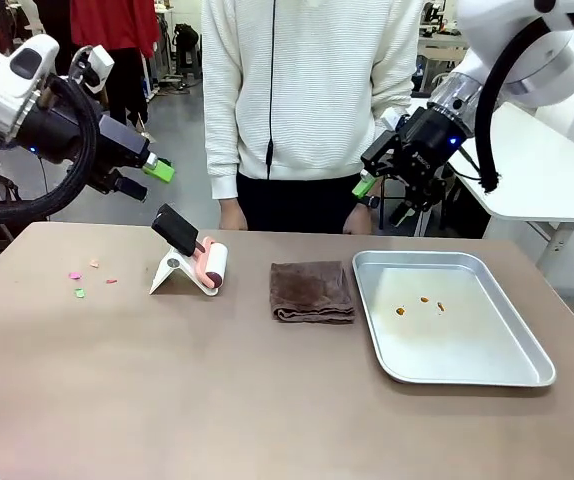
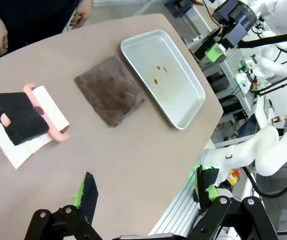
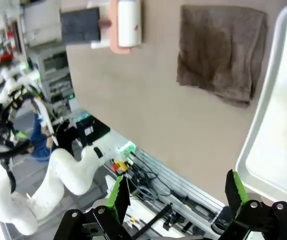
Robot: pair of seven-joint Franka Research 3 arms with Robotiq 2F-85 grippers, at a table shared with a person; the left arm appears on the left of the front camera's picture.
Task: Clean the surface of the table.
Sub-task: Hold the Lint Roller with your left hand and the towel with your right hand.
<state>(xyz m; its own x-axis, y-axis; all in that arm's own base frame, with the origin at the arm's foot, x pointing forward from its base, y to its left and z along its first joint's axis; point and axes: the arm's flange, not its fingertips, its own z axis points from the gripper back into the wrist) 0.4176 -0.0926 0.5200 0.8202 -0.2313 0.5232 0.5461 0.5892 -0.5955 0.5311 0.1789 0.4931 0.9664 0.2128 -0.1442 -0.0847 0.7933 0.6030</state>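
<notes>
Room lighting is bright and even, coming from overhead. The front view is sharp and well exposed. The table (image 1: 217,400) top is matte and shows no glare. Shadows are short and soft-edged, noted under the cloth (image 1: 313,292) and beside the roller (image 1: 215,265). The tray (image 1: 467,345) carries a pale sheen with no hot spot. The left wrist view is clear at centre, with wide-angle bending toward the margins. The right wrist view is soft overall: the tray is washed almost white at the right edge, the upper left corner is overexposed, and the background is smeared.
</notes>
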